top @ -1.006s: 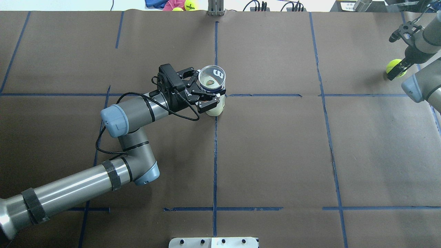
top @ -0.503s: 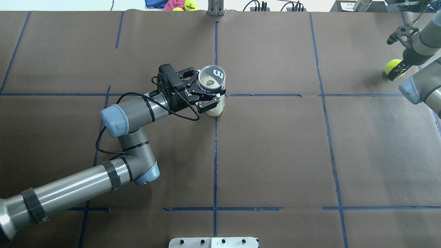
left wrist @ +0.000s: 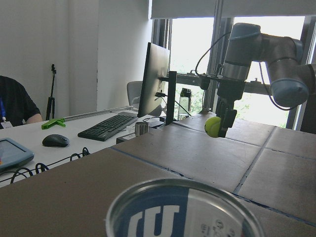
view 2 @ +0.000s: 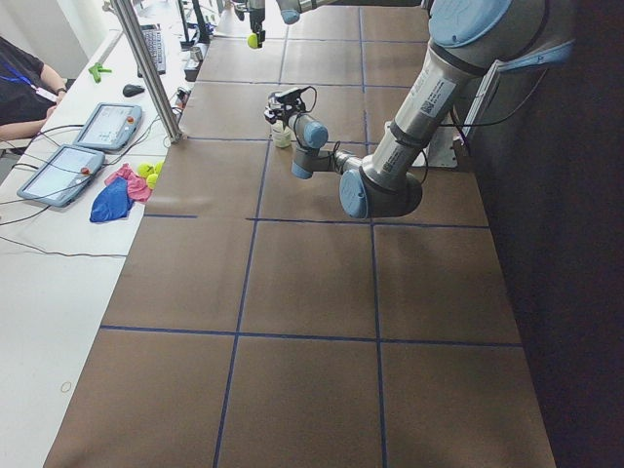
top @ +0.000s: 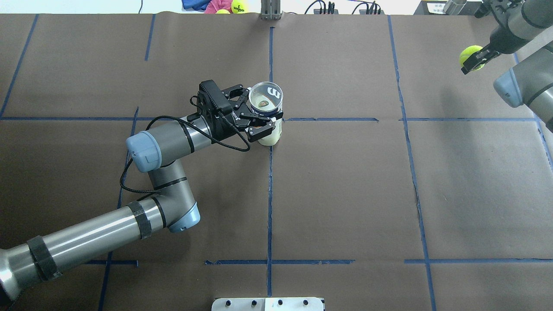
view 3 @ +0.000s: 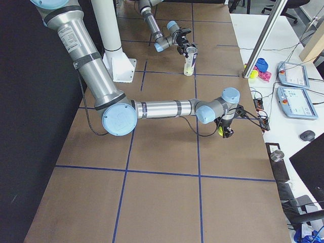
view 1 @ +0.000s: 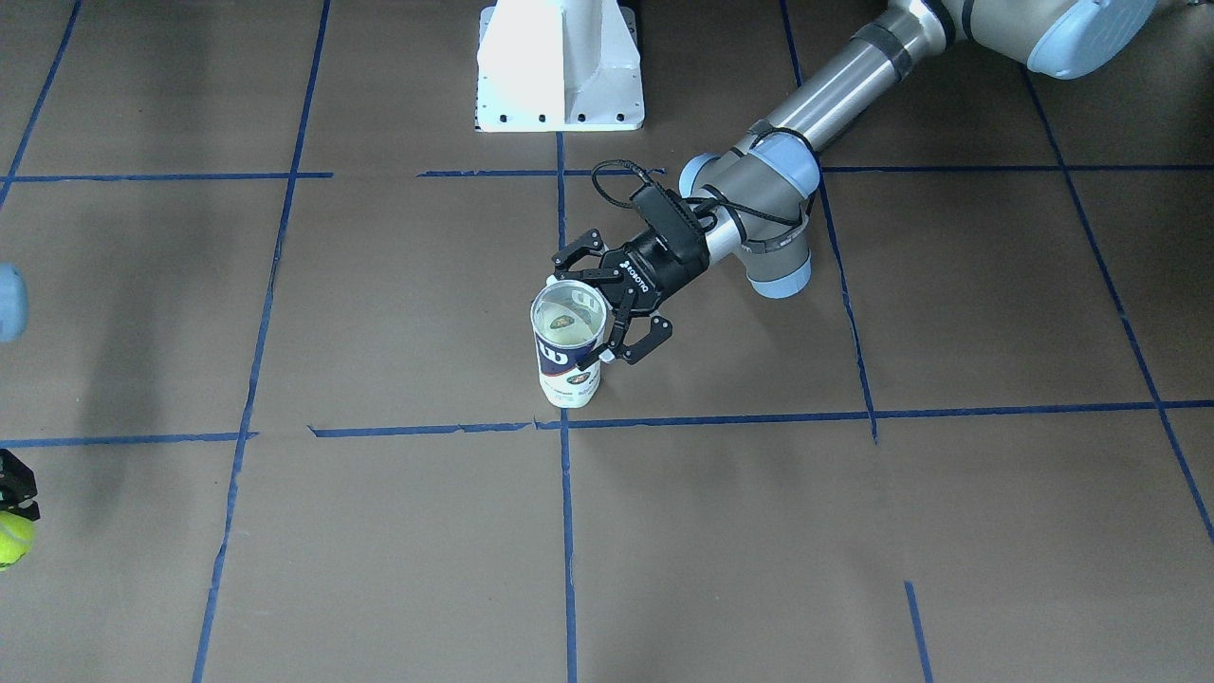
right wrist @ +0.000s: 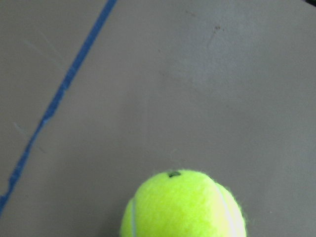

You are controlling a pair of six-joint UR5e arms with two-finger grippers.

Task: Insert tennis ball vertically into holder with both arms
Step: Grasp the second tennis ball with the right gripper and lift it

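Observation:
The holder [top: 271,134], a clear can with a navy and white label, stands upright near the table's middle with its mouth open upward; it also shows in the front view [view 1: 567,365]. My left gripper [top: 263,106] is shut on the holder from the side, just below the rim. My right gripper [top: 473,58] is shut on the tennis ball [top: 469,54] at the far right, well away from the holder. In the left wrist view the ball [left wrist: 213,126] hangs above the table beyond the holder's rim [left wrist: 148,193]. The right wrist view shows the ball [right wrist: 182,205] over the bare table top.
The white pedestal base [view 1: 560,66] stands at the robot's side of the table. Spare tennis balls and cloths [top: 224,5] and a metal post [top: 271,11] sit at the far edge. A side desk holds tablets [view 2: 97,127] beside an operator.
My right gripper has lifted the tennis ball off the table; in the overhead view it has moved up and a little to the left. The left arm and holder have not moved.

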